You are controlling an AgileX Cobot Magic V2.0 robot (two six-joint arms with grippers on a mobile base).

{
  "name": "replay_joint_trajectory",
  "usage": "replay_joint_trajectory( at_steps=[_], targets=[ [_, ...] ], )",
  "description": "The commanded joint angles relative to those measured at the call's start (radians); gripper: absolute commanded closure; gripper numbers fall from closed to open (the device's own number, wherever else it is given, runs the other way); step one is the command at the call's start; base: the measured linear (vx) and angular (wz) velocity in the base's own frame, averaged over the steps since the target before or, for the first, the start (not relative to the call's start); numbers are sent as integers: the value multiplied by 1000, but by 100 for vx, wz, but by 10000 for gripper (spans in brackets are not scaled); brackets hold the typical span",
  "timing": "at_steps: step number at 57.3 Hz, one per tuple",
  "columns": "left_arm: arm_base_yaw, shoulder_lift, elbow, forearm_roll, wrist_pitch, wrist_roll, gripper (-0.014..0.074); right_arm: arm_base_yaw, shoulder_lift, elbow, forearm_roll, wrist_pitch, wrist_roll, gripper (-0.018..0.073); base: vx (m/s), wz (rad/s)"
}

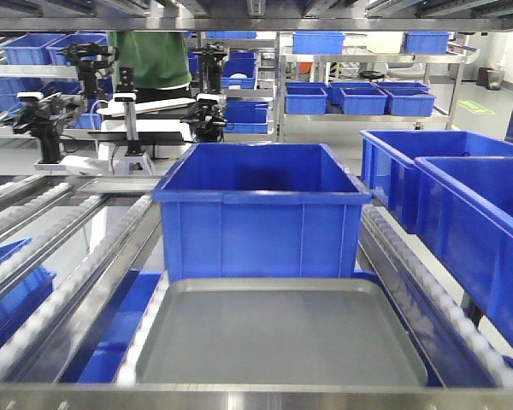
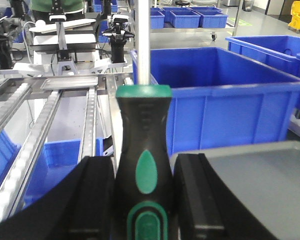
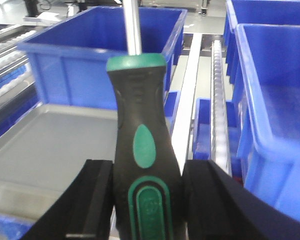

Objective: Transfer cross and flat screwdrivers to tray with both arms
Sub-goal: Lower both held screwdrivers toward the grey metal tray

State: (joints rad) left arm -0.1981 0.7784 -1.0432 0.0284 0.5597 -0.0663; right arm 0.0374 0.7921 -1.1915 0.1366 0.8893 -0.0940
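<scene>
My left gripper (image 2: 145, 200) is shut on a screwdriver (image 2: 143, 150) with a black handle, green trim and a steel shaft pointing up and away. The grey metal tray (image 2: 260, 180) lies low to its right. My right gripper (image 3: 146, 200) is shut on the other screwdriver (image 3: 140, 130), same look, shaft pointing away. The tray (image 3: 50, 145) lies below and to its left. In the front view the tray (image 1: 282, 337) sits bare at the near edge of the roller lane; neither gripper nor screwdriver shows there. I cannot tell which tip is cross.
A deep blue crate (image 1: 261, 209) stands just behind the tray. More blue crates (image 1: 462, 205) stand to the right, close to my right gripper (image 3: 275, 115). Roller rails (image 1: 77, 256) run on the left. Another robot rig (image 1: 128, 120) and shelves of crates stand beyond.
</scene>
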Motion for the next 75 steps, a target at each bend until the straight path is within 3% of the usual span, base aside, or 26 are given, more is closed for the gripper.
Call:
replay_joint_trajectory(
  at_steps=[1, 27, 75],
  targets=[
    [-5, -8, -36, -5, -98, -9, 596, 1, 3, -29, 6, -93, -8, 568, 31, -8],
    [-5, -8, -36, -5, -98, -9, 596, 1, 3, -29, 6, -93, -8, 568, 26, -2],
    [-5, -8, -36, -5, -101, -9, 596, 1, 3, -29, 38, -94, -7, 568, 1, 0]
  ],
)
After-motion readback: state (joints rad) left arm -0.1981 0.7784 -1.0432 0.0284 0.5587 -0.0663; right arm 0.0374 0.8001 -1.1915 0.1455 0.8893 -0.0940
